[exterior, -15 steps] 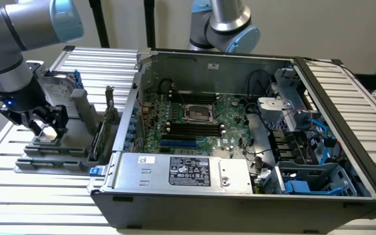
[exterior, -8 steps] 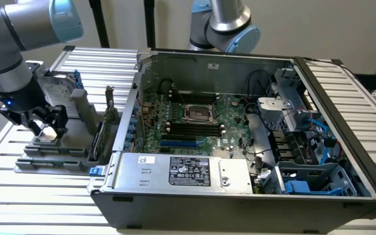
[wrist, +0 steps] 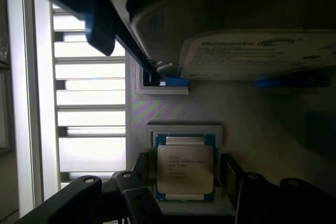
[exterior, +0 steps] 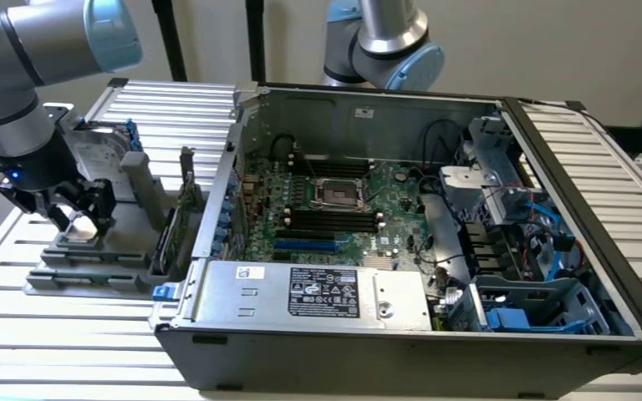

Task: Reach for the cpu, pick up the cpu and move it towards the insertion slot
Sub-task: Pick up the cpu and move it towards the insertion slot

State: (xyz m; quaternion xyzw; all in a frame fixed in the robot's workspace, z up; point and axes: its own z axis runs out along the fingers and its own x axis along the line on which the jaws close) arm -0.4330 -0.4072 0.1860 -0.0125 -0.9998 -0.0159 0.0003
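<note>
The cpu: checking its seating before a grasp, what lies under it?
A grey holder, its raised frame around the cpu; the surface directly beneath is hidden by the chip.

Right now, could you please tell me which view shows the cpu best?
The wrist view: the cpu lies flat, silvery top facing the camera. In the exterior view, the pincer hides most of it.
</note>
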